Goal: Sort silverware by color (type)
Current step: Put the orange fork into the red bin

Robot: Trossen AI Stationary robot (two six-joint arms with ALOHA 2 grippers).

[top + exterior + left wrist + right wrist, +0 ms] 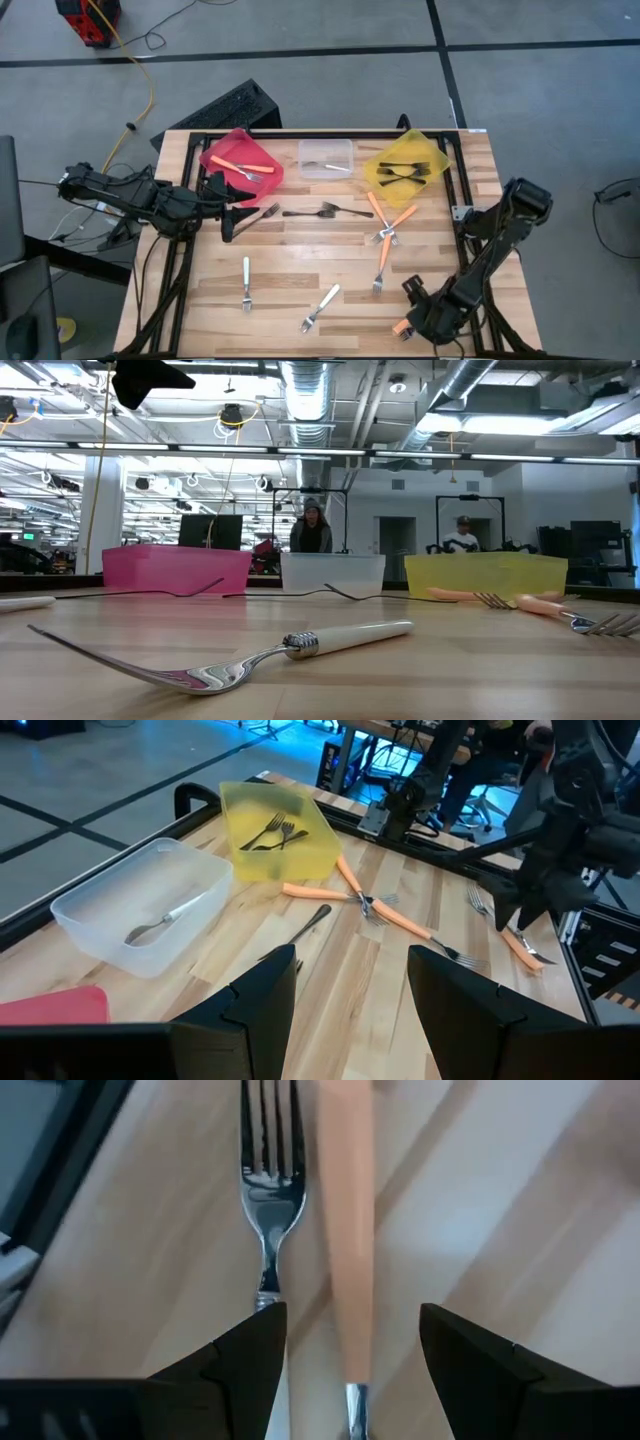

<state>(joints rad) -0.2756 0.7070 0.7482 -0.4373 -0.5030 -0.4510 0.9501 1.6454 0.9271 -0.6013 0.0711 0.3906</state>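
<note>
Silverware lies scattered on the wooden table (pixel 200 300): white-handled forks (pixel 246 283) (pixel 320 307), black forks (pixel 320 211) and orange-handled forks (pixel 385 222). Each bin holds forks: an orange-handled one in the red bin (pixel 215 152), a silver one in the clear bin (pixel 326 148), and black ones in the yellow bin (pixel 440 158). My right gripper (pixel 350 1350) is open at the near right. It points down over an orange handle (pixel 345 1230) and a silver fork head (pixel 268 1170) lying side by side. My left gripper (pixel 350 1005) hangs open, high above the table's left side.
A white-handled fork (pixel 300 650) lies close to the near edge. Crossed orange-handled forks (pixel 385 910) lie before the yellow bin (pixel 275 840). A black frame (pixel 180 200) runs along the table's sides. People stand in the room beyond the table.
</note>
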